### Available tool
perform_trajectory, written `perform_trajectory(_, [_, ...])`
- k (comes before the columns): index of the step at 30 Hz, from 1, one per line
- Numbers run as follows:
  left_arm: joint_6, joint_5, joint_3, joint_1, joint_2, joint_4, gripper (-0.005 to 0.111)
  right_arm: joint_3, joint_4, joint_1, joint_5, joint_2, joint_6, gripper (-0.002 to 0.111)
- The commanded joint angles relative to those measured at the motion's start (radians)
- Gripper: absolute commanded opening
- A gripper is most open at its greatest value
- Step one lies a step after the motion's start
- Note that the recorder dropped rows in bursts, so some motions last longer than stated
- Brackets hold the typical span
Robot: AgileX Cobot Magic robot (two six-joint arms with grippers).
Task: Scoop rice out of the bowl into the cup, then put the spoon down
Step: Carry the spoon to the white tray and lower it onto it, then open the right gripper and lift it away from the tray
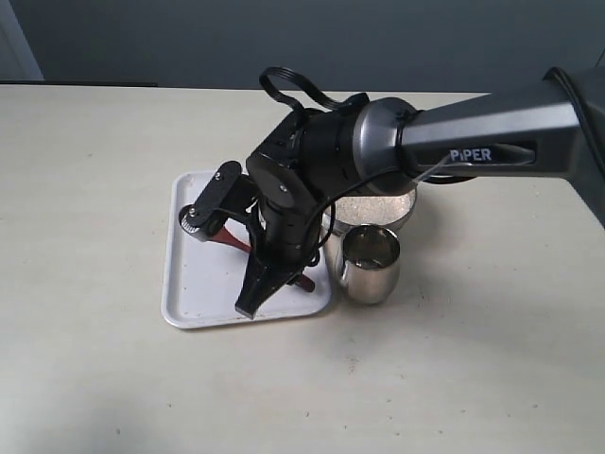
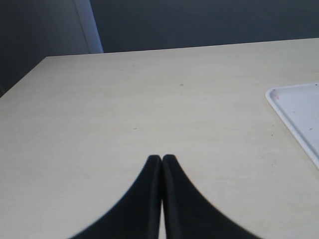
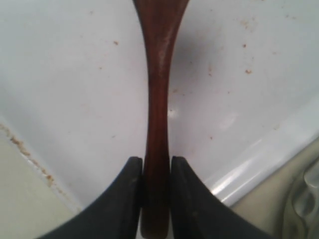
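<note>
The dark reddish-brown spoon lies on the white tray, and my right gripper is shut on its slim handle. In the exterior view the right gripper points down at the tray, and parts of the spoon show beside it. The steel bowl holds white rice just right of the tray. The steel cup stands in front of the bowl. My left gripper is shut on nothing above bare table.
The right arm reaches across from the right, over the bowl. A corner of the tray shows in the left wrist view. A bit of shiny steel sits just past the tray's rim. Pale tabletop surrounds everything.
</note>
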Motion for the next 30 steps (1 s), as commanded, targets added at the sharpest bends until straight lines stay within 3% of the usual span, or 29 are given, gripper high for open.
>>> perform_trajectory(1, [-0.005, -0.011, -0.008, -0.002, 0.001, 0.000, 0.001, -0.007, 0.008, -0.005, 0.010, -0.001, 0.000, 0.025])
perform_trajectory(5, [-0.005, -0.011, -0.008, -0.002, 0.001, 0.000, 0.001, -0.007, 0.008, -0.005, 0.012, -0.001, 0.000, 0.056])
perform_trajectory(8, [-0.005, -0.011, -0.008, -0.002, 0.001, 0.000, 0.001, -0.007, 0.012, -0.005, 0.016, -0.005, 0.000, 0.058])
perform_trajectory(12, [-0.005, -0.011, -0.008, -0.002, 0.001, 0.000, 0.001, -0.007, 0.030, -0.005, 0.037, -0.038, 0.000, 0.043])
perform_trajectory(16, [-0.005, -0.011, -0.008, -0.002, 0.001, 0.000, 0.001, -0.007, 0.033, -0.005, 0.098, -0.114, 0.000, 0.011])
perform_trajectory(18, [-0.005, -0.011, -0.008, -0.002, 0.001, 0.000, 0.001, -0.007, 0.029, -0.005, 0.107, -0.157, 0.005, 0.000])
perform_trajectory(23, [-0.005, -0.009, -0.008, -0.002, 0.001, 0.000, 0.001, -0.007, -0.051, -0.026, 0.147, -0.319, 0.093, 0.000])
perform_trajectory(30, [-0.005, -0.009, -0.008, -0.002, 0.001, 0.000, 0.001, -0.005, -0.507, -0.059, 0.400, -0.514, 0.403, 0.000])
